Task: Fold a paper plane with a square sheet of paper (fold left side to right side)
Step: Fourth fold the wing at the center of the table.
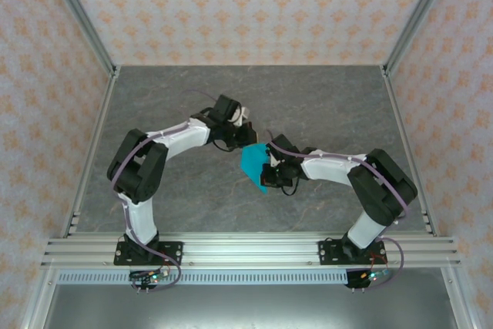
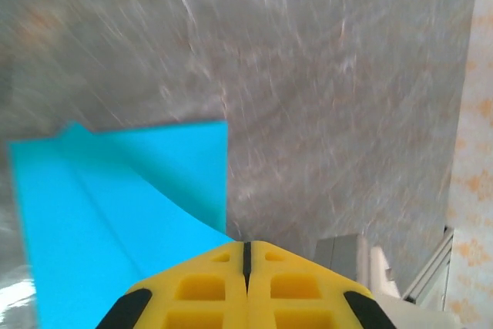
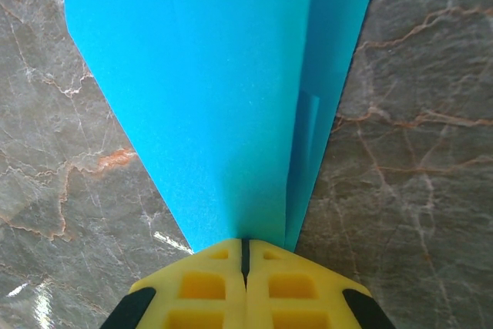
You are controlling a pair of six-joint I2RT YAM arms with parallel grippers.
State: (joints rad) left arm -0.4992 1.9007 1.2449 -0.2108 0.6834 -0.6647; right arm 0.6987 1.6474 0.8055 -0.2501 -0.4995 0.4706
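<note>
Right tool (image 3: 245, 256) presses down on the paper plane (image 3: 223, 98), creases clear from wrist.

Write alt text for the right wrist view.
A folded cyan-blue paper plane narrows down to its tip, pressed down under the shut yellow right end effector at the bottom edge. Grey marbled table lies behind it.
</note>
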